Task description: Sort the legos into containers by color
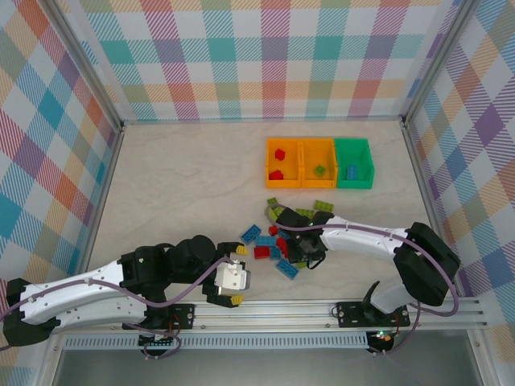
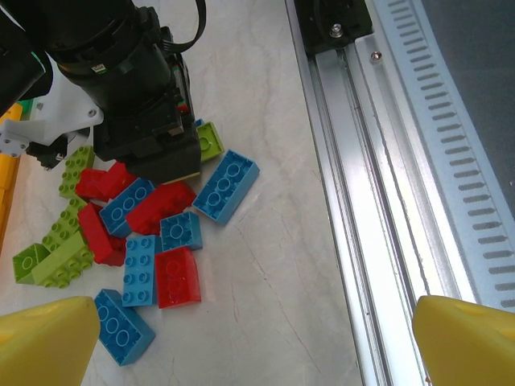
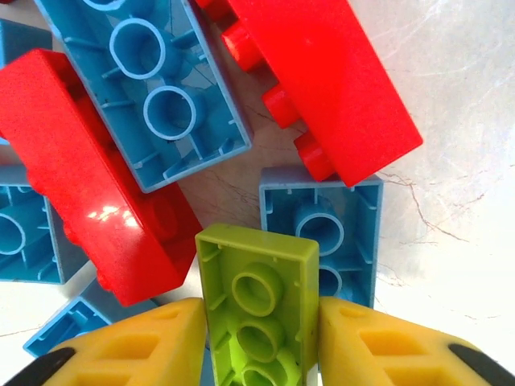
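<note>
right gripper (image 3: 261, 347) clenched on a lime brick (image 3: 259, 293) at the brick pile (image 1: 262, 251), left gripper (image 2: 257, 350) released, at the pile's seven o'clock

Legos (image 1: 262, 252) heaped, lime lego (image 3: 257, 310) gripped, 3 bins (image 1: 319, 141) behind

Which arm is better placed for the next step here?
Right. The right gripper clamps a lime green brick over the pile, on the side away from the bins; the left gripper sits open and empty near the rail.
</note>
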Robot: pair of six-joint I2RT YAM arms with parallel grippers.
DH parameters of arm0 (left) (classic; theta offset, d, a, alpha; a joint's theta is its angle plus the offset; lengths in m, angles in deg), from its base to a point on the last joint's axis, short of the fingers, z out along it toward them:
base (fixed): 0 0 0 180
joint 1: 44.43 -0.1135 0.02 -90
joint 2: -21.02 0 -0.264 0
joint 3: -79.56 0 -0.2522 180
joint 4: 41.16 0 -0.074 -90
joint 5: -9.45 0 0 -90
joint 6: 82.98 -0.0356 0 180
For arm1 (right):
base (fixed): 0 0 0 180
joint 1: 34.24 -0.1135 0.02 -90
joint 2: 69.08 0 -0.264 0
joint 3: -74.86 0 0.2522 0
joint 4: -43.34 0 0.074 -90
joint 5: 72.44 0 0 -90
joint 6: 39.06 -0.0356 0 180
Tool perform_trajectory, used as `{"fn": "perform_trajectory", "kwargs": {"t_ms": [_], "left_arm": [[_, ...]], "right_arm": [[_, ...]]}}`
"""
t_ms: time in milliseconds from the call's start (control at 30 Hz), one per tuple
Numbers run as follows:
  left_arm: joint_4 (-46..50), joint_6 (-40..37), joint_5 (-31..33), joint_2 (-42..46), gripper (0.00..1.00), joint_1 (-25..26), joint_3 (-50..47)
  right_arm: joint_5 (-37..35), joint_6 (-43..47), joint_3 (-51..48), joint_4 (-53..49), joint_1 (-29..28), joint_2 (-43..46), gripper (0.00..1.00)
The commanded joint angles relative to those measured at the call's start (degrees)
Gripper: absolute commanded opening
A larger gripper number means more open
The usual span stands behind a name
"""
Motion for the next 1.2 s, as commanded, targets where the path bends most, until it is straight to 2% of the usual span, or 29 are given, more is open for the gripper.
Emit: {"fn": "perform_trajectory", "kwargs": {"t_ms": [0, 333, 500, 667, 833, 1033, 1167], "left_arm": [[0.26, -0.64, -1.05, 0.22, 1.00, -0.60, -0.45], [0.00, -0.58, -1.21, 0.48, 1.00, -0.89, -0.45], [-0.09, -0.42, -1.71, 0.58, 1.00, -1.18, -0.49], [-0.03, -0.33, -1.83, 0.75, 1.00, -1.22, -0.53], [-0.09, -0.30, -2.08, 0.84, 1.00, -1.24, -0.53], [-0.20, -0.34, -2.11, 0.93, 1.00, -1.24, -0.72], [-0.35, -0.32, -2.28, 0.84, 1.00, -1.32, -0.87]], "right_arm": [[-1.35, -0.54, 1.49, -1.03, -0.52, 0.28, 0.37], [-5.05, 0.09, 2.56, -2.09, -0.06, 7.74, 0.26], [0.70, 1.32, 2.42, 0.15, 0.26, 5.86, 0.28], [3.10, 0.94, 1.20, 2.36, 0.26, 2.13, 0.32], [2.31, 0.56, 0.90, 1.74, 0.23, -0.06, 0.28], [1.14, 0.34, 0.31, 0.42, 0.28, -0.28, 0.33], [2.30, 0.00, -0.61, 1.12, 0.26, -0.63, 0.32]]}}
